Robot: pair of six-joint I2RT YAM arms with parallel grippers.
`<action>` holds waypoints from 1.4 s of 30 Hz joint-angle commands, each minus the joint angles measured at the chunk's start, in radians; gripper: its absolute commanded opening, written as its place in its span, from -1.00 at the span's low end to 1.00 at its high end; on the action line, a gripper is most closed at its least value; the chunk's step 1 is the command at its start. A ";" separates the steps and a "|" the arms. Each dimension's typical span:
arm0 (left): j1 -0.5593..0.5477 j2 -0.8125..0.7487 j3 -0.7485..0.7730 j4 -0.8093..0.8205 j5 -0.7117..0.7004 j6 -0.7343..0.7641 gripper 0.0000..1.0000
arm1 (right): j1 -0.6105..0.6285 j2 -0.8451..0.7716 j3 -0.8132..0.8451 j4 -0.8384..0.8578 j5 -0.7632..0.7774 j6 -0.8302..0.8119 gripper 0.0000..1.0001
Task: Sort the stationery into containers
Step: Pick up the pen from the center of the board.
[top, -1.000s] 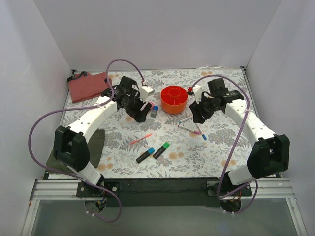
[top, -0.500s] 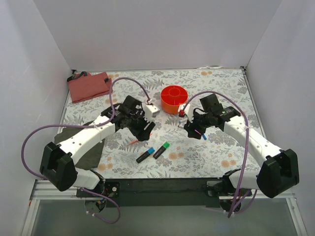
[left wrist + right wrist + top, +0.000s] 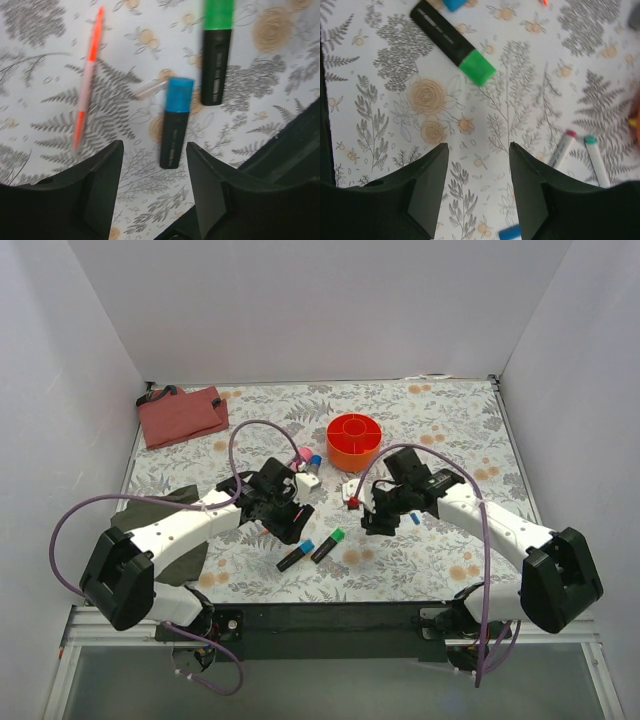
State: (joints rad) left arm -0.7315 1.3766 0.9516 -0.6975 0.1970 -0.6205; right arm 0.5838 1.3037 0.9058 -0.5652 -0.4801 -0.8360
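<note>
Two black highlighters lie near the table's front middle, one blue-capped (image 3: 298, 554) and one green-capped (image 3: 328, 544). My left gripper (image 3: 293, 532) is open and empty, hovering just above and left of them. In the left wrist view (image 3: 155, 146) the blue-capped highlighter (image 3: 175, 127) lies just ahead of the jaws, with the green-capped one (image 3: 216, 55) and a thin orange-red pen (image 3: 87, 80) beyond. My right gripper (image 3: 370, 522) is open and empty over bare cloth (image 3: 477, 146), with the green-capped highlighter (image 3: 452, 42) ahead. Two white felt-tips (image 3: 563, 148) lie to its right. The orange cup (image 3: 353, 441) stands behind.
A pink tube (image 3: 303, 454) and a blue-capped item (image 3: 314, 462) lie left of the cup. A red pouch (image 3: 180, 415) sits at the back left. An olive-green cloth (image 3: 190, 530) lies under the left arm. White walls enclose the floral table cover (image 3: 450, 430).
Both arms have swung from beside the cup toward the near middle of the table and lowered over the highlighters. The pink tube is uncovered. Both grippers stay open.
</note>
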 commanded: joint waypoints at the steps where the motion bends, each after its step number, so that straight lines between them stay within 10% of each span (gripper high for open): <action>1: 0.075 -0.125 -0.039 0.020 -0.102 -0.021 0.11 | 0.051 0.070 0.002 0.024 -0.162 -0.329 0.22; 7: 0.098 -0.152 -0.022 -0.019 -0.105 -0.065 0.18 | 0.090 0.221 0.126 -0.010 -0.233 -0.466 0.21; 13: 0.345 -0.134 0.025 -0.027 -0.100 -0.153 0.20 | 0.140 0.337 0.174 -0.035 -0.226 -0.577 0.19; 34: 0.399 -0.154 0.016 0.049 -0.085 -0.151 0.22 | 0.175 0.540 0.303 -0.165 -0.107 -0.670 0.08; 42: 0.402 -0.151 0.009 0.072 -0.070 -0.156 0.23 | 0.177 0.562 0.329 -0.165 -0.091 -0.626 -0.37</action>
State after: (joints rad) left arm -0.3355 1.2552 0.9585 -0.6525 0.1066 -0.7673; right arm 0.7570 1.8530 1.1866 -0.7082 -0.5812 -1.4914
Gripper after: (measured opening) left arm 0.614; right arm 0.421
